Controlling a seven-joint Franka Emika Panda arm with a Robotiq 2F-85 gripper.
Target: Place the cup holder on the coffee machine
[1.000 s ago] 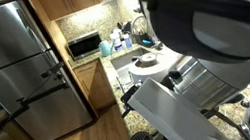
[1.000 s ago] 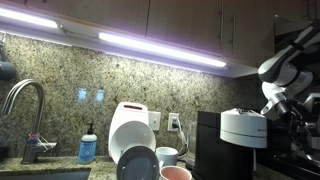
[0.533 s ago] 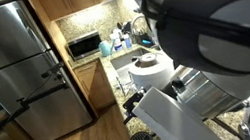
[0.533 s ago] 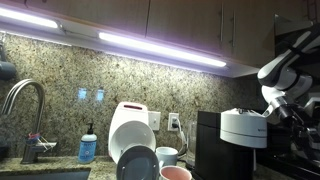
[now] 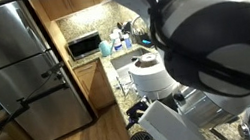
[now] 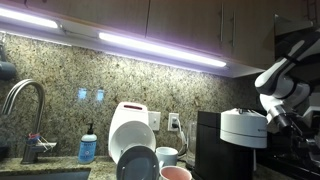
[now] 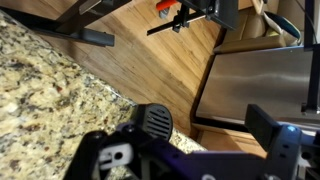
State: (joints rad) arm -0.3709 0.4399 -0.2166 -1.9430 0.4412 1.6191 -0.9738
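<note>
In the wrist view the cup holder, a small round black disc with a slotted grille top, lies at the edge of the speckled granite counter. My gripper hangs over it, open, with nothing between the jaws. The disc sits nearer the left finger, while the right finger is far off to the right. The coffee machine is a black box with a round white head and shows in both exterior views. My arm reaches above and beside it.
A steel fridge and wooden floor lie beyond the counter edge. A white-and-chrome appliance, plates, cups, a blue soap bottle and a faucet stand along the counter. A microwave sits at the back.
The arm has moved down a little. The wrist has shifted slightly beside the machine. The jaws stay open.
</note>
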